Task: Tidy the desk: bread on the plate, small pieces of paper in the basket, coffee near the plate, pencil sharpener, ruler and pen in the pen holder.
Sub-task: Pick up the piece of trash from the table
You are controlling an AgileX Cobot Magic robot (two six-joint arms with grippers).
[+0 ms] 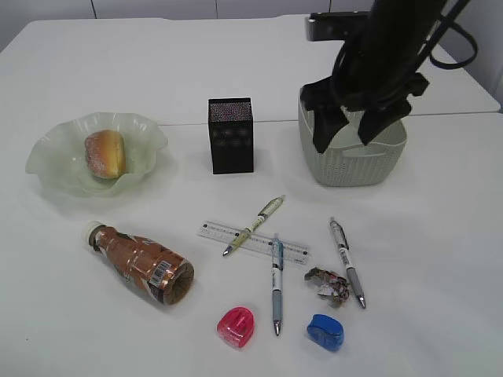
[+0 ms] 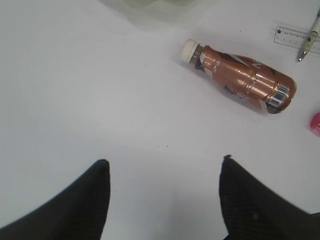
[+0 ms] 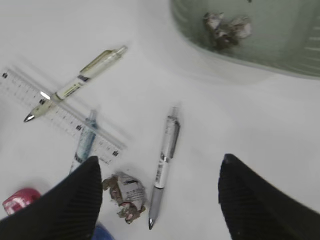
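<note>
The coffee (image 1: 141, 263) label shows lettering and a barcode.

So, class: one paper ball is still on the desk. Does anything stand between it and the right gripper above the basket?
Nothing visible blocks it. The paper ball lies on open desk in front of the basket, close to a grey pen at its right. The right gripper hangs open over the basket, with the pen lying partly between.

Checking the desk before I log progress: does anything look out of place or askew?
Yes: the brown plastic coffee bottle lies on its side below the pale green glass plate, not upright. One crumpled paper ball sits outside the basket, beside a pen.
</note>
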